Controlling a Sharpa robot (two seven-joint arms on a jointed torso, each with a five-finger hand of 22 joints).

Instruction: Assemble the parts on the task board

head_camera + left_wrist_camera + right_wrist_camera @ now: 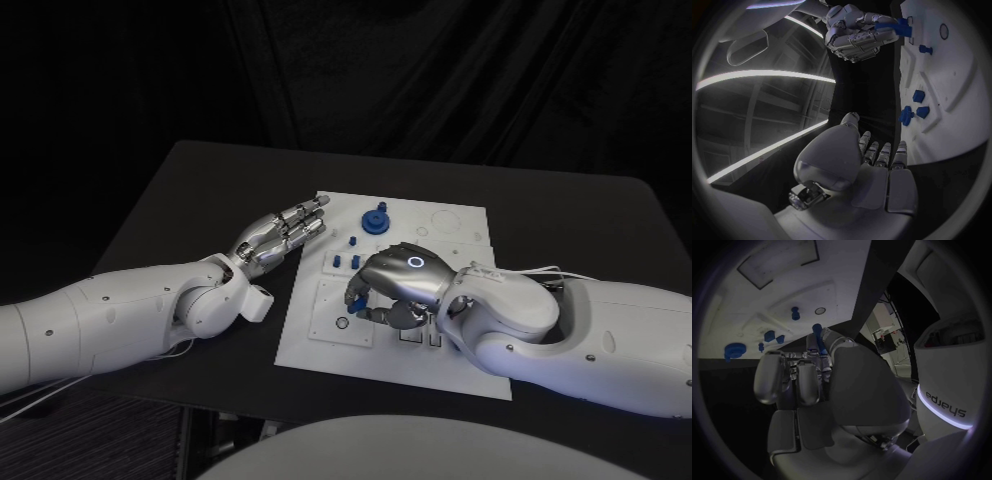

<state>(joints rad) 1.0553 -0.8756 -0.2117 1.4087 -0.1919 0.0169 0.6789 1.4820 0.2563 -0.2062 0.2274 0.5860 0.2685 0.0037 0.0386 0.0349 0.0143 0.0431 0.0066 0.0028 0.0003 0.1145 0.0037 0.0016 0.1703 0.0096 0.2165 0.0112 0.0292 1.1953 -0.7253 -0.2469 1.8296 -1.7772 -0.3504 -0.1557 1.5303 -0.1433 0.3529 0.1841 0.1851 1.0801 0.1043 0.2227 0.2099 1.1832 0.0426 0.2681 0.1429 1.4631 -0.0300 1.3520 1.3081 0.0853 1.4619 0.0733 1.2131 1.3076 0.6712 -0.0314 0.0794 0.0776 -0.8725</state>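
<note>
The white task board (pixel 329 352) lies mid-table. My right hand (pixel 398 284) hovers over its middle with curled fingers, gripping a long blue part (pixel 895 27) that sticks out beyond the fingertips, also the blue part (pixel 819 337). My left hand (pixel 283 236) hovers with fingers stretched out beside the board's left edge, holding nothing. A large round blue part (pixel 378 220) stands at the board's far side, with small blue pegs (pixel 343 262) just in front of it. The right hand hides the board's middle.
More blue pieces (pixel 918 95) stand on the board (pixel 954 90), and a ring-shaped hole (pixel 944 31) lies close to the right hand (pixel 856 32). The black table (pixel 188 190) extends around the board; its front edge runs just below the board.
</note>
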